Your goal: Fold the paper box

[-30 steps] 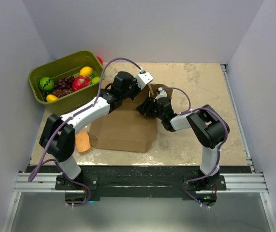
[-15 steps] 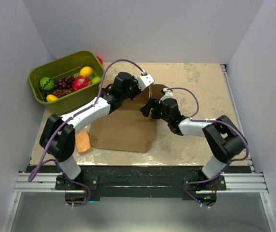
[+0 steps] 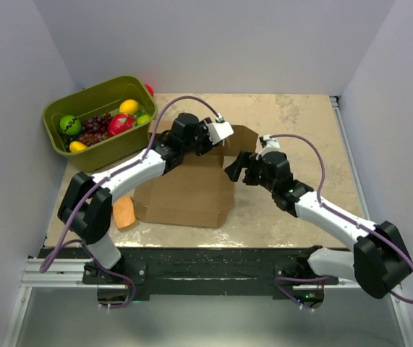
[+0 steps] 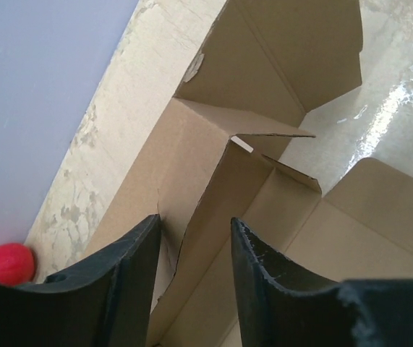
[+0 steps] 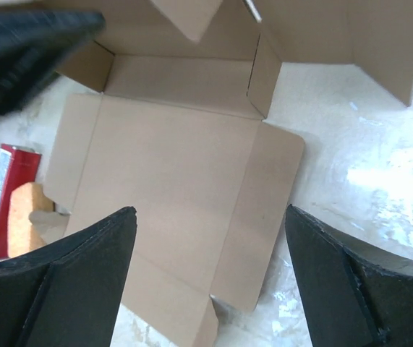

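On the beige table (image 3: 293,116) between grey walls (image 3: 213,43), we see the paper box (image 3: 184,191) lying open, mostly flat, just below the right gripper (image 5: 210,217), whose jaws are spread wide and hold nothing. The left gripper (image 4: 194,225) has its jaws apart, with a raised flap (image 4: 213,188) of the box in the gap. To its left sits a green bin (image 3: 108,152) of fruit (image 3: 121,124).
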Controlling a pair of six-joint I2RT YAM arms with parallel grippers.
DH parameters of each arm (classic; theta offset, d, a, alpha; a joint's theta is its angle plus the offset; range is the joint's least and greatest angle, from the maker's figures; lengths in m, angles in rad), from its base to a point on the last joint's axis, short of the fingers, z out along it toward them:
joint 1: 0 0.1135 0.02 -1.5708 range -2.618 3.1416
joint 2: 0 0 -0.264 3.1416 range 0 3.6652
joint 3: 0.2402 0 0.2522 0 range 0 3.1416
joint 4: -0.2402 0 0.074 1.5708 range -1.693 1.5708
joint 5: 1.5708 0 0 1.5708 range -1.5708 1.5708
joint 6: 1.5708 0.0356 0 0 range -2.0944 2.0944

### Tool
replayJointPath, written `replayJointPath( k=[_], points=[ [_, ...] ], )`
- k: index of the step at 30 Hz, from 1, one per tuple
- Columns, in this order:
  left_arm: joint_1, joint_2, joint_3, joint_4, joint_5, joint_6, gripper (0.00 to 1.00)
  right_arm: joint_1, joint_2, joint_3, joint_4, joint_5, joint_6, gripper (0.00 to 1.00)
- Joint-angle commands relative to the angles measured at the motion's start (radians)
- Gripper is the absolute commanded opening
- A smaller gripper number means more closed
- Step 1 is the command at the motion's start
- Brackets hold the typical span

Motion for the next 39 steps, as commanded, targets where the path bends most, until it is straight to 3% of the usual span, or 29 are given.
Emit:
replayJointPath(
  k=[1, 11, 24, 29, 32, 39],
  points=[
    [-0.006, -0.057, -0.03, -0.046, 0.013, 0.009, 0.53, -0.043, -0.057, 0.109, -0.138, 0.028, -0.03, 0.88],
    [-0.008, -0.175, -0.138, -0.015, -0.025, 0.176, 0.72, -0.178, -0.004, 0.281, -0.2, 0.005, -0.161, 0.92],
    [0.029, -0.171, -0.174, 0.055, -0.121, 0.193, 0.74, -0.235, 0.217, 0.253, 0.053, -0.056, -0.334, 0.9],
    [-0.043, -0.229, -0.189, 0.087, -0.145, 0.171, 0.75, -0.238, 0.277, 0.267, 0.098, -0.073, -0.331, 0.89],
    [-0.083, -0.296, -0.183, 0.103, -0.16, 0.139, 0.76, -0.239, 0.297, 0.266, 0.106, -0.053, -0.339, 0.88],
    [-0.204, -0.376, -0.217, 0.123, -0.108, -0.199, 0.73, -0.245, 0.347, 0.247, 0.17, -0.069, -0.366, 0.81]
  ],
)
